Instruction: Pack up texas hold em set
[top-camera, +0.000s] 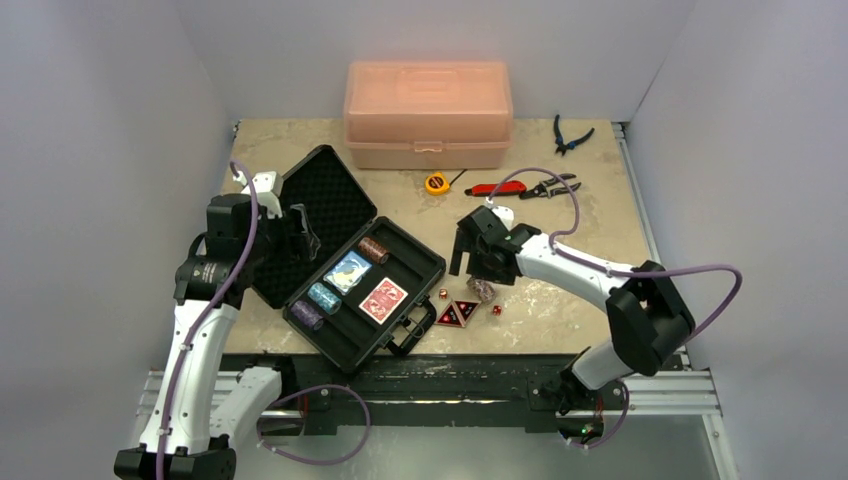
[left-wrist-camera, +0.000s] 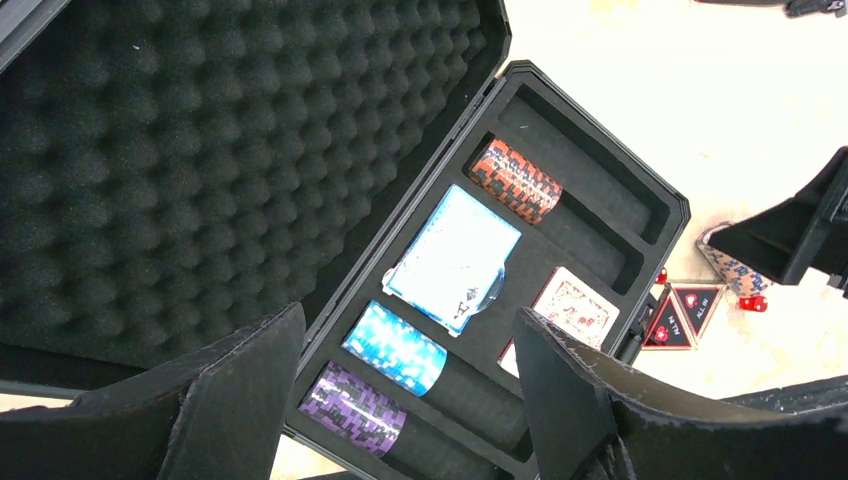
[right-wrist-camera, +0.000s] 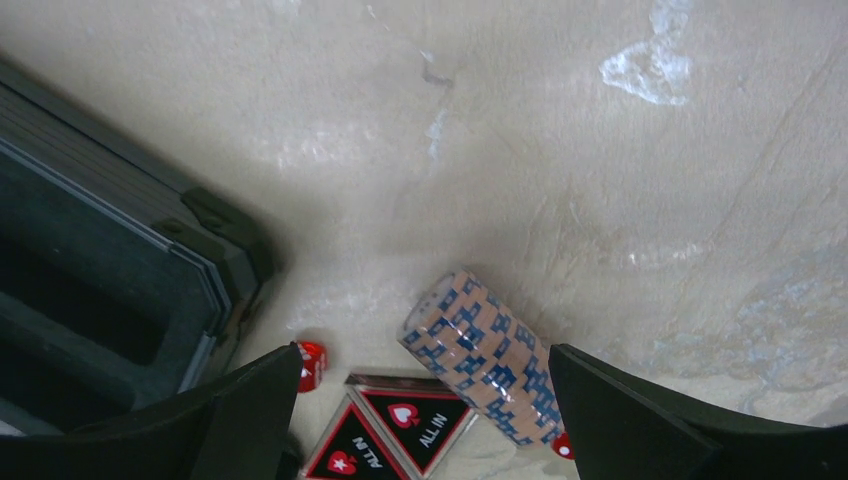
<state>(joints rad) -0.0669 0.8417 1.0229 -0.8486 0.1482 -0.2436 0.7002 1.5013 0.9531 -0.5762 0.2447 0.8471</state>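
Hovering over the chip stack (right-wrist-camera: 485, 360) at lower centre, our right gripper (right-wrist-camera: 423, 350) is spread wide. Our left gripper (left-wrist-camera: 408, 315), also spread, hangs above the open case (left-wrist-camera: 200, 150).

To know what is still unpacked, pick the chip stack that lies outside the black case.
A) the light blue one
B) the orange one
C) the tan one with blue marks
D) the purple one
C: the tan stack lies on its side on the table beside the triangles, apart from the case.
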